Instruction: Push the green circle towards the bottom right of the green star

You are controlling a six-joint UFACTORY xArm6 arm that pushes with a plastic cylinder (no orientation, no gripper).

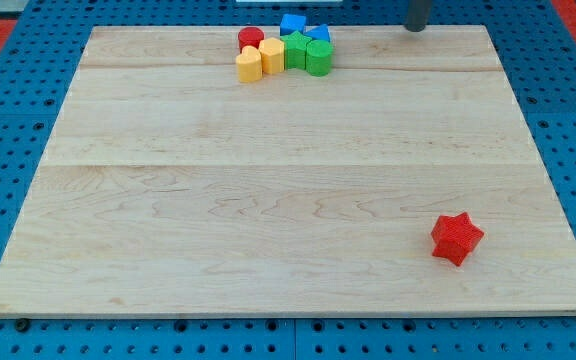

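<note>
The green circle (pixel 318 58) stands near the top edge of the wooden board (pixel 288 200), touching the right side of the green star (pixel 295 49). Both belong to a tight cluster of blocks. My tip (pixel 416 29) is at the board's top edge, well to the right of the cluster and apart from every block. Only the lower end of the rod shows.
In the same cluster are a red circle (pixel 251 38), two yellow blocks (pixel 249 65) (pixel 272 54), a blue cube (pixel 292 24) and another blue block (pixel 319 35). A red star (pixel 457 238) lies alone at the lower right. A blue pegboard (pixel 8 150) surrounds the board.
</note>
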